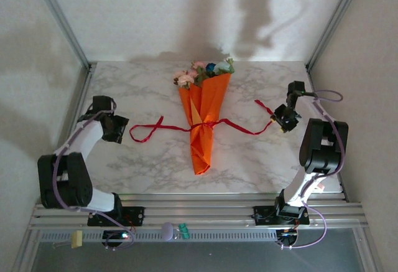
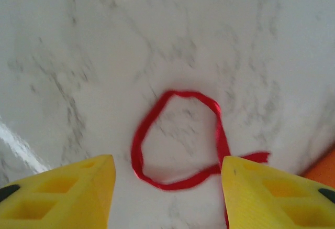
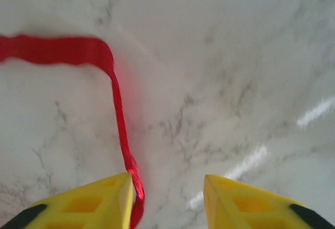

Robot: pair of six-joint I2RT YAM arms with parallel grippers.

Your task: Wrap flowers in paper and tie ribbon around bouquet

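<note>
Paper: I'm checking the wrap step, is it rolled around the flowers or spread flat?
Rolled. The paper forms a narrow cone, flowers poking out its wide far end, ribbon cinching its middle.

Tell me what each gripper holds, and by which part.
Nothing. Both jaws stand open: the ribbon loops on the table before the left gripper and trails past the right gripper, unpinched.

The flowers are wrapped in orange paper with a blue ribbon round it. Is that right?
Not quite. The ribbon is red, not blue; the top view shows it. The flowers are wrapped in orange paper with a red ribbon round it.
</note>
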